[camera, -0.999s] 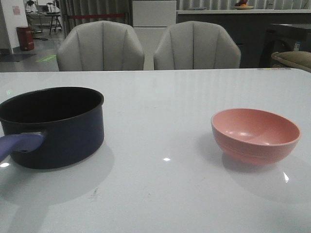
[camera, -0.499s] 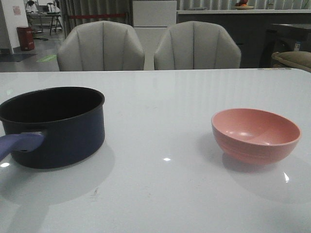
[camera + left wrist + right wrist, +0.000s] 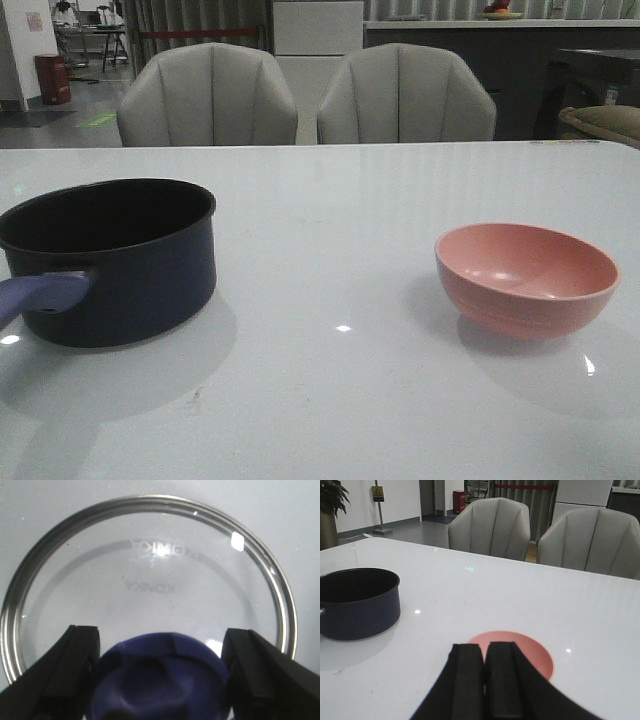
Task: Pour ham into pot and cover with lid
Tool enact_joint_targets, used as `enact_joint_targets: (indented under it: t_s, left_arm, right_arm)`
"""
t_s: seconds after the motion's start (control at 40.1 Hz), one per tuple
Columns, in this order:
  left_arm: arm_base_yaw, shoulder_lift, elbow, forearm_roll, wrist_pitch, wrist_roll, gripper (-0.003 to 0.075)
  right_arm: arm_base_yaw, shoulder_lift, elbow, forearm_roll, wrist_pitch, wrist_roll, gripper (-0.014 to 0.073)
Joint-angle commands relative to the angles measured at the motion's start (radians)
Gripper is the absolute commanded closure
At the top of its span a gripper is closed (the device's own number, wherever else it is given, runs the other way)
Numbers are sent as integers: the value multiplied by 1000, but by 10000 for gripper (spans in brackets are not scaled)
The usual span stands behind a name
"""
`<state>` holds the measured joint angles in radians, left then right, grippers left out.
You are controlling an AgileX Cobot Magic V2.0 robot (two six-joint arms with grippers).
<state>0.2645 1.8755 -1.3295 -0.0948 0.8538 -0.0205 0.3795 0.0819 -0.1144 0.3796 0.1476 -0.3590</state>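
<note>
now: pot (image 3: 110, 262) sits uncovered on the left of the bench (image 3: 330, 400), handle toward me, mouth free for pouring. pink bowl (image 3: 525, 278) stands well apart on the right; no ham visible in it from the front, inside partly hidden. my right end effector (image 3: 485, 680) is clenched, empty, hanging just near of the bowl. my left end effector (image 3: 160, 675) is gripping the knob (image 3: 160, 680) of the lid (image 3: 150, 580), lid just rising off the bench, ready for covering.

Showroom-like dining area — white table (image 3: 400, 200), 2 grey upholstered chairs (image 3: 207, 95), counter (image 3: 500, 22) behind, open hall floor.
</note>
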Motion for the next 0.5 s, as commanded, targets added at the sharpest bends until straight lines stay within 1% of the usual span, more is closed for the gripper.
enact_joint_targets:
  t_s: [0.0, 0.125, 0.225, 0.325, 0.474]
  left_arm:
    - [-1, -82, -44, -6, -15, 11, 376]
    - [-5, -112, -85, -6, 20, 28, 377]
    - [-31, -135, -137, -6, 55, 39, 377]
    - [-86, -145, -208, -6, 103, 44, 389]
    - [-209, -145, -306, -6, 157, 44, 390]
  right_arm:
    - [-3, 8, -29, 8, -78, -11, 447]
    - [-3, 8, -29, 8, -78, -11, 447]
    - [-3, 8, -29, 8, -78, -11, 447]
    - [-3, 8, -29, 8, -77, -11, 447]
    - [-3, 8, -29, 8, -77, -11, 447]
